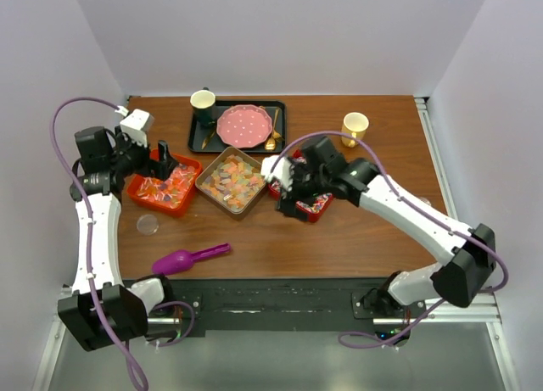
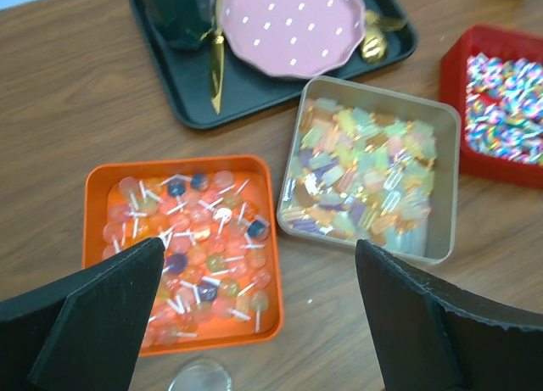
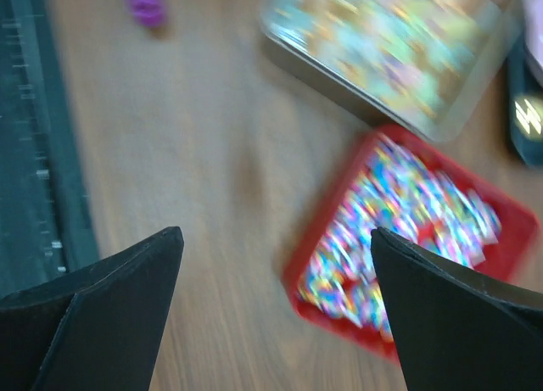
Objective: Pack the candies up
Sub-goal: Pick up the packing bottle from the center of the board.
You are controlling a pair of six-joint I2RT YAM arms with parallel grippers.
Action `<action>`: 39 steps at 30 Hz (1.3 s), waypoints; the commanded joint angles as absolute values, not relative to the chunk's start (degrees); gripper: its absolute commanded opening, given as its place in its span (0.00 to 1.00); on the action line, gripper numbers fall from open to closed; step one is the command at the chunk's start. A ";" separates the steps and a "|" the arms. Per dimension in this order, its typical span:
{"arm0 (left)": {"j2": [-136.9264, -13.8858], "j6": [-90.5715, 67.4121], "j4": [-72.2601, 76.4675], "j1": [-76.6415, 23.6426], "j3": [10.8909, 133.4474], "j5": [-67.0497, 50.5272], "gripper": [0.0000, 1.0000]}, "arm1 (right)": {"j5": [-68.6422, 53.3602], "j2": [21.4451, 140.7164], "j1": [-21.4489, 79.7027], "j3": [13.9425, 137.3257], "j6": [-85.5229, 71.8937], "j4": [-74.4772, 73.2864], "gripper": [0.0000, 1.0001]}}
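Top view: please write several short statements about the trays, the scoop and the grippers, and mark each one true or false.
1. The left gripper is open and empty. True.
2. The right gripper is shut tight. False: it is open and empty.
3. The purple scoop lies on the table. True.
4. The tan tray sits between the orange tray and the red tray. True.
5. The pink plate lies in the orange tray. False: it lies on the black tray.
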State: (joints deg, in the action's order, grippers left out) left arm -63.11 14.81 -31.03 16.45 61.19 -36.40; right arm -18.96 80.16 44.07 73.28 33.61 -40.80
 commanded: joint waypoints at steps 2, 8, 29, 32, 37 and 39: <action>-61.35 5.02 -25.23 16.61 63.37 -39.30 1.00 | -3.12 72.78 29.03 73.66 27.87 -46.75 0.94; -61.00 3.08 -22.15 16.61 61.96 -38.76 0.97 | -0.09 69.00 2.85 71.80 27.68 -54.04 0.89; -63.11 0.88 -16.26 16.61 56.52 -41.05 0.94 | 4.22 75.23 -12.48 65.13 35.76 -59.59 0.66; -63.63 1.23 -16.70 16.61 56.25 -40.69 0.94 | 3.25 75.58 -12.57 63.64 37.17 -58.19 0.65; -64.69 1.67 -16.79 16.70 55.99 -40.43 0.93 | 2.99 77.60 -12.57 61.70 37.71 -56.78 0.57; -64.86 1.67 -16.79 16.52 55.90 -40.34 0.93 | 2.73 77.61 -12.48 61.09 37.88 -55.73 0.55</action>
